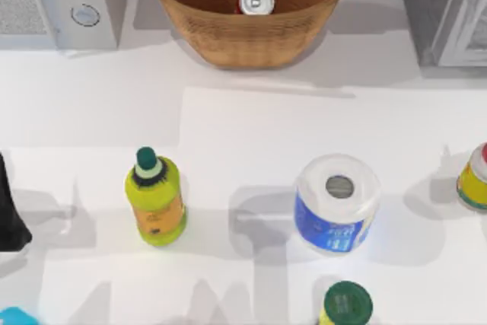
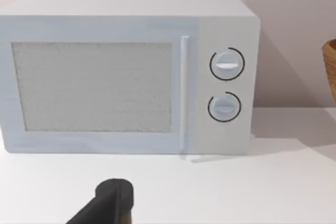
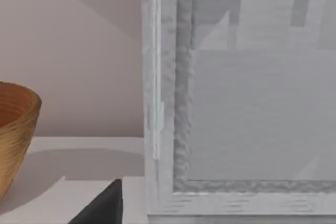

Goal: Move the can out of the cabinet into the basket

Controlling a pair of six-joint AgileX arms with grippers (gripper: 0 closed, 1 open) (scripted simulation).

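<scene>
A rendered kitchen counter: a white microwave (image 2: pixel 128 74), grey cabinet (image 1: pixel 445 9), bottles and jars.

The top view looks down at a slant on the white table (image 1: pixel 228 150). The left wrist view faces the white two-knob appliance (image 2: pixel 126 72) closely; the right wrist view faces the grey boxy cabinet (image 3: pixel 252 103). Both wrist views catch the tan woven wicker basket (image 3: pixel 16 129) at a frame edge.

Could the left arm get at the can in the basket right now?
Probably yes: the can stands upright in the open-topped basket, nothing over it, though the left tool sits far off at the table's left edge.
</scene>
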